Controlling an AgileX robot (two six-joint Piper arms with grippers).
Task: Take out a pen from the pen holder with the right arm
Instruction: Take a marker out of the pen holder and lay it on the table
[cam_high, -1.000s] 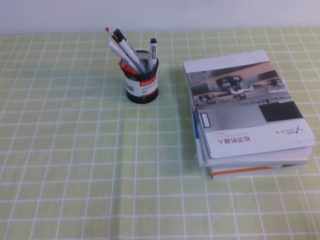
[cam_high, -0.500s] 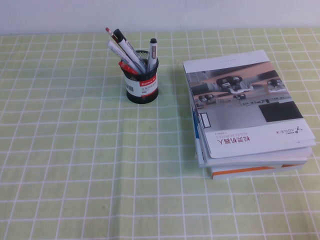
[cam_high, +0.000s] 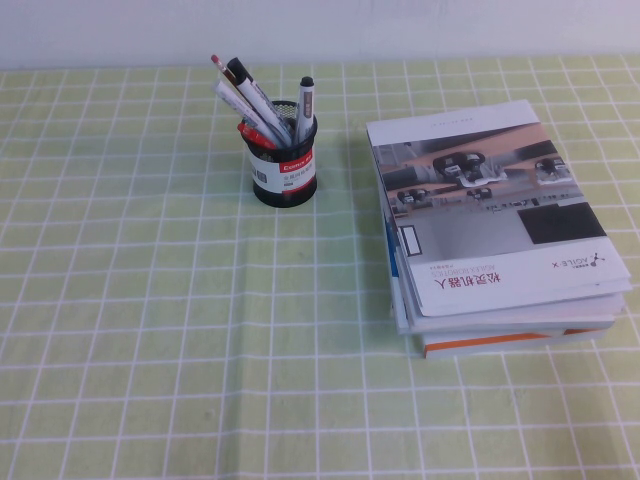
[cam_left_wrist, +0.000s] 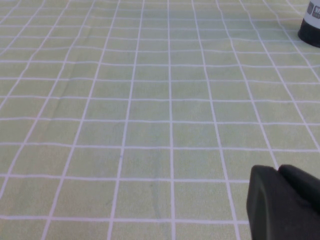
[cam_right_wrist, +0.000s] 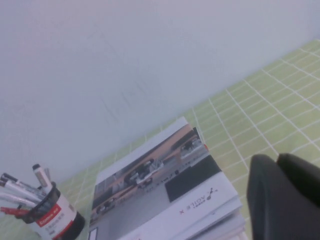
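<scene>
Nothing is shifting between the earlier high view and now: the scene is sitting exactly as it was, and no arm is showing there.

In the high view, the black mesh pen holder (cam_high: 285, 160) is standing upright on the green-checked bench (cam_high: 150, 330), at about 11 o'clock from the bench's middle. A stack of books (cam_high: 490, 230) is lying well apart from it, toward 4 o'clock. A bundle of pens (cam_high: 250, 100) is leaning out toward 10 o'clock, while a single black-capped pen (cam_high: 304, 108) is standing nearly upright at the 3 o'clock side of the rim, apart from the others.

In the left wrist view, the left claw (cam_left_wrist: 282, 202) is showing only as a dark edge, hanging low over bare bench with the holder's base (cam_left_wrist: 311, 27) far off; whether it is released or clenched, I cannot tell.

In the right wrist view, the right claw (cam_right_wrist: 282, 192) is hanging clenched and empty, raised, well short of the books and the holder (cam_right_wrist: 52, 217) beyond them.

Judging by looks, the pens are light, stiff and smooth-barrelled, so probably slippery. The lone upright pen is offering the cleanest hold, on its exposed barrel just under the cap. The holder is looking light too, so a slanted pull is risking dragging or tipping it.
</scene>
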